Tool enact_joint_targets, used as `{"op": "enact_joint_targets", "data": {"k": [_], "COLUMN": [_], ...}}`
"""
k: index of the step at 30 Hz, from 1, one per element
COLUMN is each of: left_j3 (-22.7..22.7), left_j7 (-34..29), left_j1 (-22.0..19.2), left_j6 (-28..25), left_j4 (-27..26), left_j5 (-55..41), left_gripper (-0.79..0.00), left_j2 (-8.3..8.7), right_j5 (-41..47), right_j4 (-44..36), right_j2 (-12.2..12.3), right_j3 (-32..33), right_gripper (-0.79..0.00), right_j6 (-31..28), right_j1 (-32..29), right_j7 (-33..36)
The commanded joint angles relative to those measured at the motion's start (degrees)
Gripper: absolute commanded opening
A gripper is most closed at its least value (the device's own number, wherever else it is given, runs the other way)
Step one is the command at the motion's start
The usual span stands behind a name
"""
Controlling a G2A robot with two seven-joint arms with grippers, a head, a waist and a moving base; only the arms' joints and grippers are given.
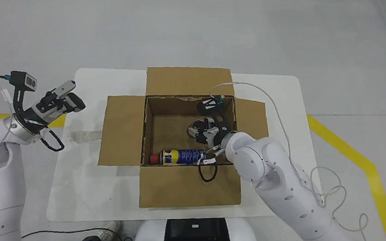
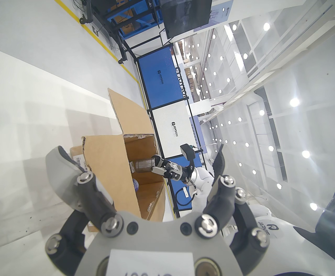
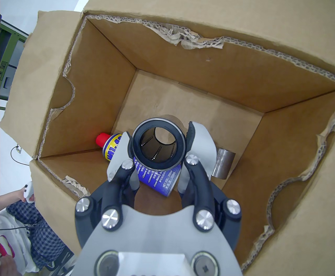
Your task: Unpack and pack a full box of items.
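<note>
While the right claw (image 3: 159,141) sat clamped on the metal sleeve (image 3: 136,149) mid-frame inside the box (image 3: 199,78), a straight vertical path looked safest, clear of the spray can (image 3: 154,180); the left claw (image 1: 71,96) gaped, upper left.

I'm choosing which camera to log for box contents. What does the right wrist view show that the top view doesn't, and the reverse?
Right wrist view: a small metal sleeve on the box floor near the can, and the hollow bore of the gripped cylinder. Top view: the open left gripper over the table's edge, apart from the box. Both: the box, the can lying inside, and the right gripper shut on the cylinder.
</note>
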Motion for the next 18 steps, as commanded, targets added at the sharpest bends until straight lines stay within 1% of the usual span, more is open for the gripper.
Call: {"op": "enact_joint_targets", "data": {"k": [1, 4, 10, 18], "left_j3": [0.0, 0.0, 0.0, 0.0], "left_j7": [0.0, 0.0, 0.0, 0.0], "left_j1": [0.0, 0.0, 0.0, 0.0], "left_j6": [0.0, 0.0, 0.0, 0.0], "left_j4": [0.0, 0.0, 0.0, 0.0], "left_j5": [0.0, 0.0, 0.0, 0.0], "left_gripper": [0.0, 0.0, 0.0, 0.0], "left_j2": [0.0, 0.0, 0.0, 0.0], "right_j5": [0.19, 3.08, 6.64, 6.63], "right_j4": [0.17, 0.17, -2.49, -8.4], "right_j2": [0.0, -0.03, 0.41, 1.88], "right_j3": [0.01, 0.83, 4.37, 11.01], "right_gripper": [-0.785, -0.785, -0.785, -0.785], "right_j6": [-0.47, -2.17, -4.01, -7.68], "right_j1": [-0.44, -1.14, -2.55, -6.59], "right_j7": [-0.93, -2.28, -1.7, 0.78]}}
